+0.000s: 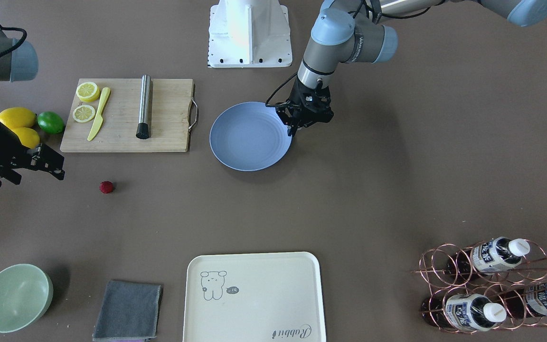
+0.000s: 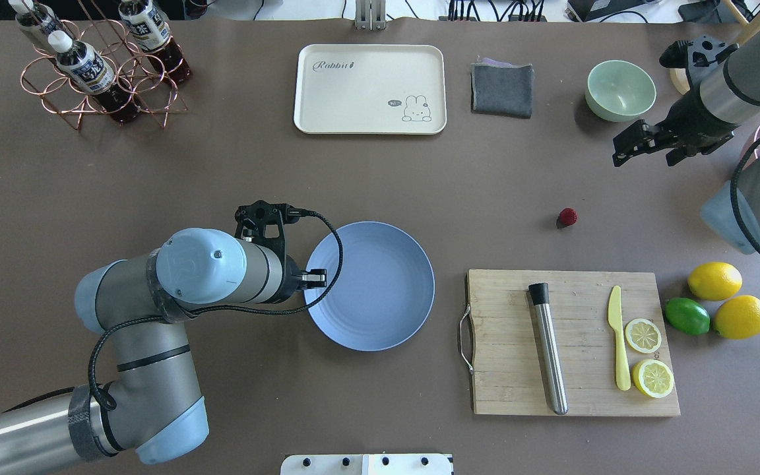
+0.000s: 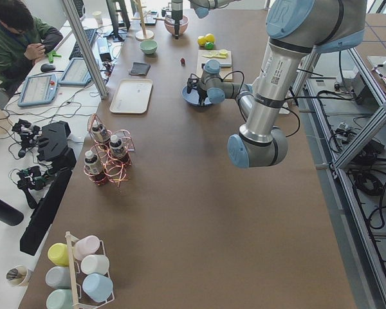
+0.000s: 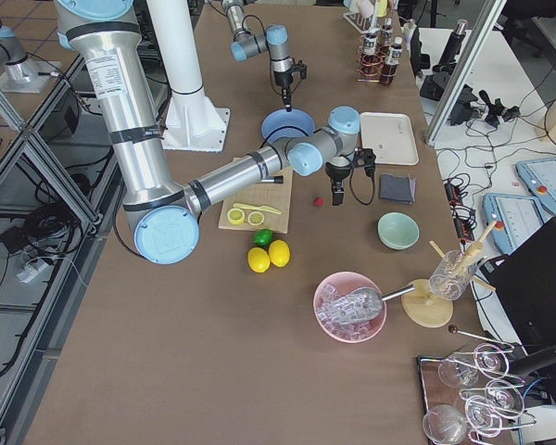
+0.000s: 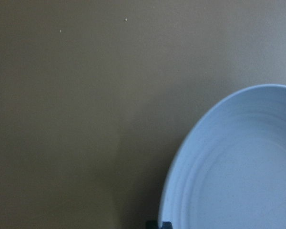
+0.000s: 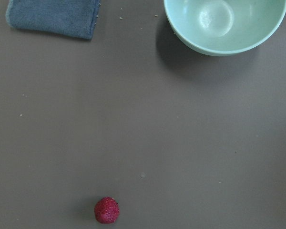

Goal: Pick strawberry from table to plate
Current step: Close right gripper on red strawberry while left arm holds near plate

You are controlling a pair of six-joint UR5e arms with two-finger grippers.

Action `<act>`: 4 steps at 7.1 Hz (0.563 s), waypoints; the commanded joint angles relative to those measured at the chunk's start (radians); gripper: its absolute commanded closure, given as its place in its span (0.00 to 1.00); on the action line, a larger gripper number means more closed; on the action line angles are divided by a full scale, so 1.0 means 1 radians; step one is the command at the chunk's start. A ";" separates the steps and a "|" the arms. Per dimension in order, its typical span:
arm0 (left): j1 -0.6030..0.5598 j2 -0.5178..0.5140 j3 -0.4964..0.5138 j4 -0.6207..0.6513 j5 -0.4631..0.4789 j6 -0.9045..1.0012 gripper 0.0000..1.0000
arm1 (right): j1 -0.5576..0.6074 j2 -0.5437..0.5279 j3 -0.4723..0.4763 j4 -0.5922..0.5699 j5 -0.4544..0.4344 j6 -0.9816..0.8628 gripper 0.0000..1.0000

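Observation:
The strawberry (image 1: 106, 186) (image 2: 567, 216) is a small dark-red berry lying alone on the brown table (image 1: 373, 190); it also shows low in the right wrist view (image 6: 107, 210). The empty blue-grey plate (image 1: 235, 142) (image 2: 380, 297) (image 5: 238, 171) sits mid-table. My left gripper (image 1: 293, 130) (image 2: 319, 278) hangs at the plate's rim on the side away from the berry, fingers closed on the rim. My right gripper (image 1: 60, 167) (image 2: 617, 150) hovers open and empty, a short way from the strawberry, toward the green bowl's side.
A wooden cutting board (image 1: 169, 137) carries lemon slices, a yellow knife and a metal cylinder. Two lemons and a lime (image 1: 51, 122) lie beside it. A green bowl (image 1: 15, 297), grey cloth (image 1: 128, 310), cream tray (image 1: 254, 297) and a bottle rack (image 1: 492, 285) line the far edge.

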State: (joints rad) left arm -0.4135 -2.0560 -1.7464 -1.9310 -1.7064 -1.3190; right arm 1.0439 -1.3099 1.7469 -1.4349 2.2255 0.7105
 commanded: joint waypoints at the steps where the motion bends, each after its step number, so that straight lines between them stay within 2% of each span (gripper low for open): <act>1: -0.011 0.002 -0.019 -0.003 0.001 0.000 0.02 | -0.015 0.006 -0.012 0.001 -0.006 0.003 0.00; 3: -0.056 0.002 -0.053 0.001 -0.012 0.003 0.02 | -0.034 0.008 -0.041 0.043 -0.016 0.012 0.00; 4: -0.071 0.002 -0.056 0.006 -0.013 0.007 0.02 | -0.063 0.008 -0.093 0.138 -0.038 0.083 0.00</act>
State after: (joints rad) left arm -0.4621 -2.0540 -1.7922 -1.9297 -1.7155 -1.3161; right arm 1.0069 -1.3028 1.7016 -1.3817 2.2073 0.7370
